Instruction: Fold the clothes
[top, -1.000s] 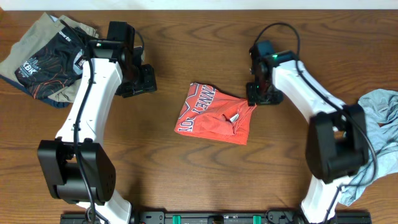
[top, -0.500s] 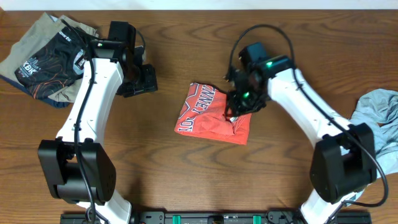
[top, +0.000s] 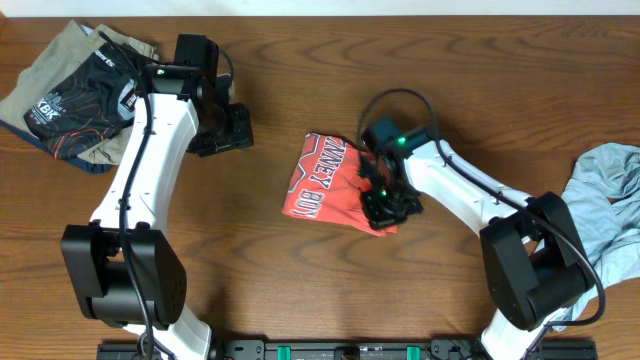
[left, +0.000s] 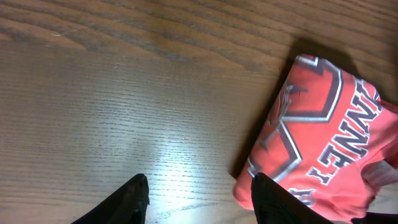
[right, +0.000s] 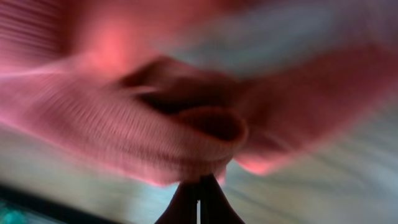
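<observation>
The coral-red T-shirt (top: 325, 180) lies folded small at the table's middle, its grey-white lettering up; it also shows at the right of the left wrist view (left: 323, 143). My right gripper (top: 388, 205) sits on the shirt's lower right corner. In the blurred right wrist view its fingers (right: 200, 186) are pressed together on a bunched fold of the red fabric (right: 155, 137). My left gripper (top: 228, 130) is open and empty, hovering left of the shirt over bare wood (left: 200, 199). The pale blue-grey garment (top: 610, 190) lies crumpled at the right edge.
A pile of other clothes, khaki and dark printed fabric (top: 75, 95), lies at the back left corner. The right arm's cable (top: 400, 95) loops above the shirt. Bare wooden table (top: 300, 280) runs along the front.
My right gripper has swept from beyond the shirt's far right corner down and left onto the shirt, closing on its fabric. The shirt's right side has bunched inward. The left arm has not moved.
</observation>
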